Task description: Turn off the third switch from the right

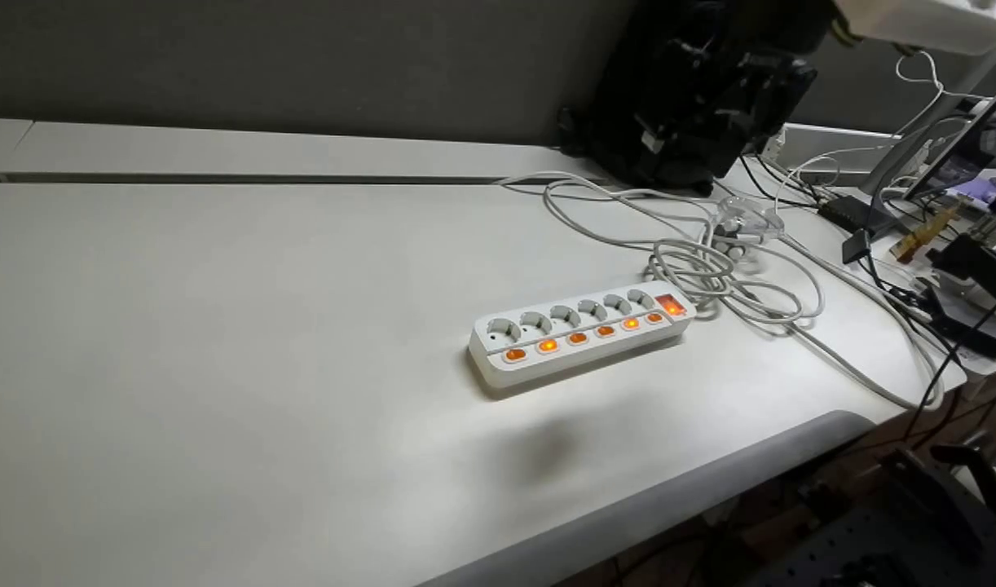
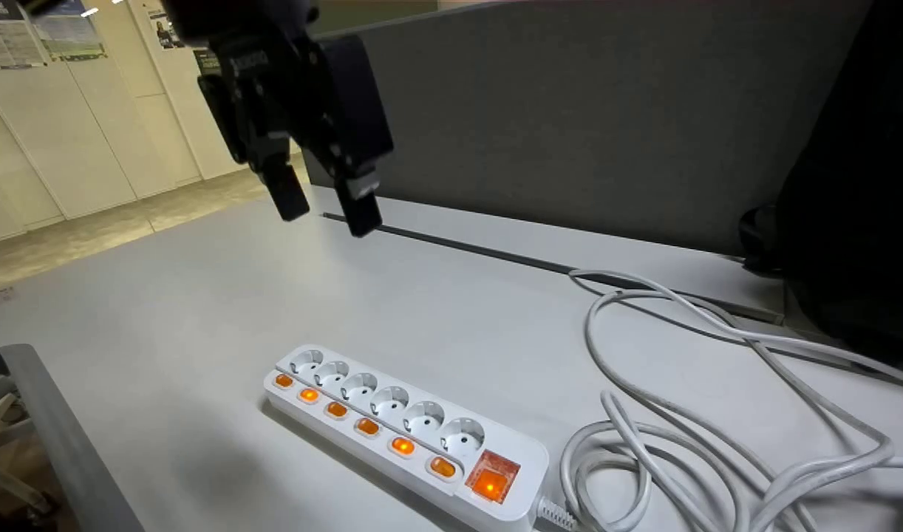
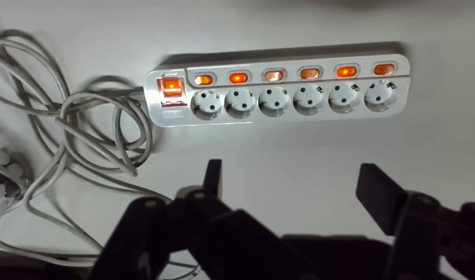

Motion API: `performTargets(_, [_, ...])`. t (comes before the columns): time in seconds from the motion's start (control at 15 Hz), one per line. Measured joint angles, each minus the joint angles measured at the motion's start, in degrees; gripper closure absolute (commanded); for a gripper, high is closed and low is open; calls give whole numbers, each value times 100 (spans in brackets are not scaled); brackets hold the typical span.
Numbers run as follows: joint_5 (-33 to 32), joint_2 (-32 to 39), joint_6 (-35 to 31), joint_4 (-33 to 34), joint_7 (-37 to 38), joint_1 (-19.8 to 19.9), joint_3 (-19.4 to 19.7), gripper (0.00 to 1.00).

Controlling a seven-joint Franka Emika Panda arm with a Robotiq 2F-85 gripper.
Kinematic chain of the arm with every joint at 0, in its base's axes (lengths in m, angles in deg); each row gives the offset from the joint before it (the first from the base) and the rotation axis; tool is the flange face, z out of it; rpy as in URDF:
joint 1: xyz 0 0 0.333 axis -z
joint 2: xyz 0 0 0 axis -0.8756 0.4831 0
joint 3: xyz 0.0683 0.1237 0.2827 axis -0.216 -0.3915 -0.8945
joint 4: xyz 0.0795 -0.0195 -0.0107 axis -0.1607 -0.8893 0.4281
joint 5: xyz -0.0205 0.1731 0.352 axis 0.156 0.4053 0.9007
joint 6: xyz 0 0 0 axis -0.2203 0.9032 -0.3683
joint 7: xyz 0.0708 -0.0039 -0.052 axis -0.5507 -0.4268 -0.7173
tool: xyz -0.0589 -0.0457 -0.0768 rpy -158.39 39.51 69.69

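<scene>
Third switch from right (image 2: 367, 426) unlit; gripper (image 2: 326, 211) blurred

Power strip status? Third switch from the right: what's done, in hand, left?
Looks done: leaving out the large red switch, the third switch from the right looks unlit in both exterior views, so probably off. In hand: nothing; the claw is open and apart from the power strip. Left: likely nothing; if the large red switch counts, third means a lit switch, not yet off.

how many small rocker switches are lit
2: the second rocker switch and fifth rocker switch from the left in both exterior views. Whole row shows, none hidden. The larger red rocker switch also glows.
</scene>
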Motion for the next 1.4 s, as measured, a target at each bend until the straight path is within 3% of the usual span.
performTargets(0.4, [-82, 480, -656, -530, 408, 202, 2, 83])
performTargets(0.6, [-179, 942, -917, -562, 495, 322, 16, 99])
performTargets(1.4, [-366, 2526, -1728, 50, 660, 185, 369, 100])
